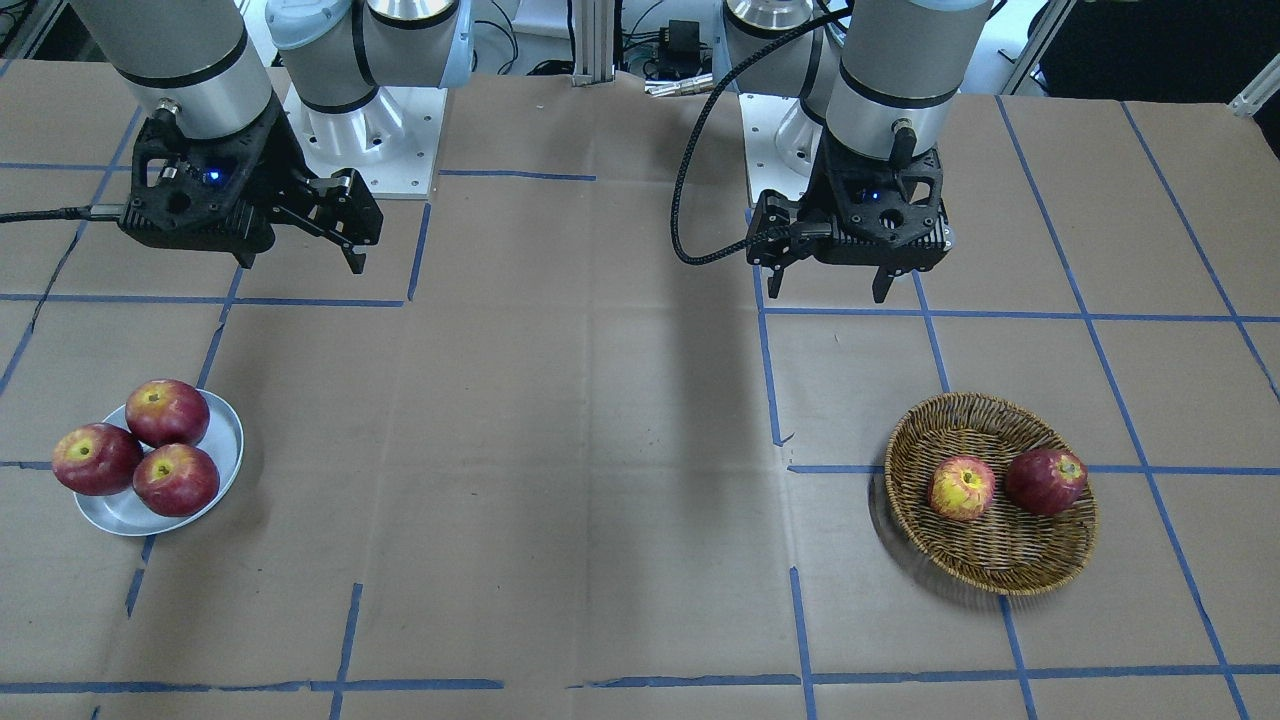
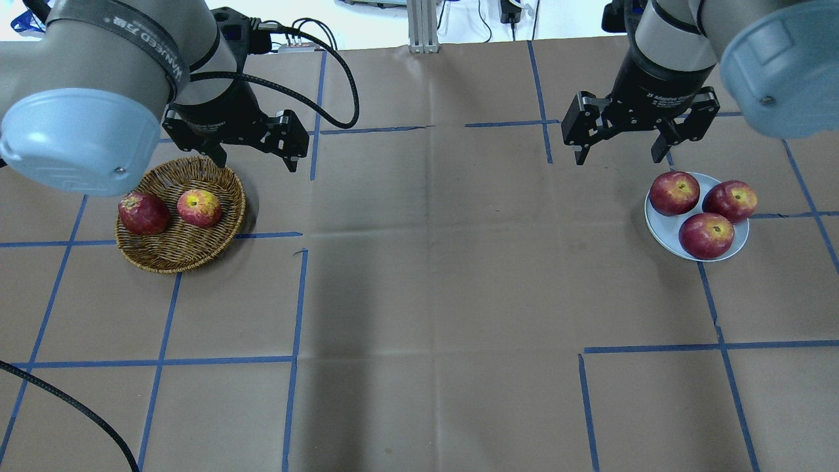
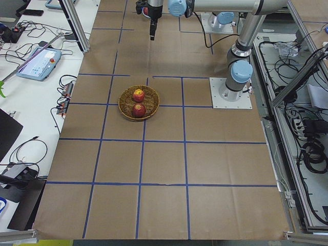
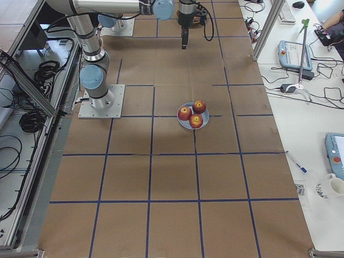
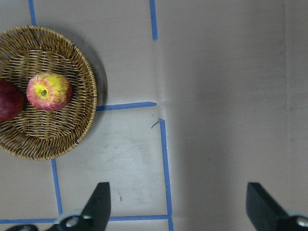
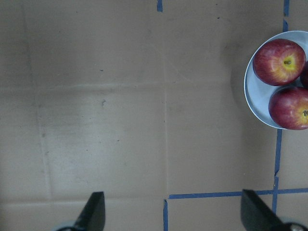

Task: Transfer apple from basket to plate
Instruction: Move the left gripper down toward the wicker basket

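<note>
The yellow-and-red apple (image 1: 962, 488) lies in the brown wicker basket (image 1: 1000, 575), next to a dark red apple (image 1: 1045, 481). It also shows in the overhead view (image 2: 198, 208) and the left wrist view (image 5: 48, 90). My left gripper (image 2: 255, 160) is open and empty, above the table beside the basket (image 2: 177, 259), toward the table's middle. The pale plate (image 2: 662, 229) holds three dark red apples. My right gripper (image 2: 617, 158) is open and empty, above the table behind the plate and a little toward the table's middle.
The table is brown cardboard marked with blue tape lines. The three apples (image 2: 706, 235) cover most of the plate (image 6: 252, 96). A black cable (image 2: 328, 72) loops from the left wrist. The arm bases stand at the table's back edge.
</note>
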Robot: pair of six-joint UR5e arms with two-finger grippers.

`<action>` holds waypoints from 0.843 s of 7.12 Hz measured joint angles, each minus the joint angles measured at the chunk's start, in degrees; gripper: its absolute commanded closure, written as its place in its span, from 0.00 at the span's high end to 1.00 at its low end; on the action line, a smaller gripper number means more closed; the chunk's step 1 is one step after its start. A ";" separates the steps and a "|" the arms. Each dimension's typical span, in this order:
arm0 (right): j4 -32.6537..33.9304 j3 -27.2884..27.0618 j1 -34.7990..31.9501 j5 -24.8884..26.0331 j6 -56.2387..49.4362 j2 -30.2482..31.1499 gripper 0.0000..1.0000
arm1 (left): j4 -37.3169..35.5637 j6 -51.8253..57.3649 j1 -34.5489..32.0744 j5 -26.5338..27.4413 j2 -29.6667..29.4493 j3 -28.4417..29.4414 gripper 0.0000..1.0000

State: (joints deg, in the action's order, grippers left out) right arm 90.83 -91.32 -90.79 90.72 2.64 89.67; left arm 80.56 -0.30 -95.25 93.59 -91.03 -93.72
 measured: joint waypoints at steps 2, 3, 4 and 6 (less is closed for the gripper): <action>0.02 0.00 0.00 0.03 -0.02 -0.03 1.00 | -0.21 0.37 0.51 0.21 -0.46 -0.41 0.99; 0.01 0.00 0.00 -0.01 -0.04 0.00 1.00 | -0.64 1.44 1.16 0.33 -0.68 -0.67 0.99; 0.03 0.00 0.00 -0.04 -0.03 -0.06 1.00 | -2.58 4.67 2.87 0.40 -1.11 -1.08 0.99; -0.01 0.00 0.00 -0.03 -0.01 -0.06 1.00 | -7.65 15.06 9.41 0.25 -3.81 -2.04 0.99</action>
State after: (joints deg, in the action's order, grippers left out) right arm 90.82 -91.32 -90.79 90.68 2.63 89.61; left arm 72.91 14.76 -85.85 93.84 -94.84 -95.77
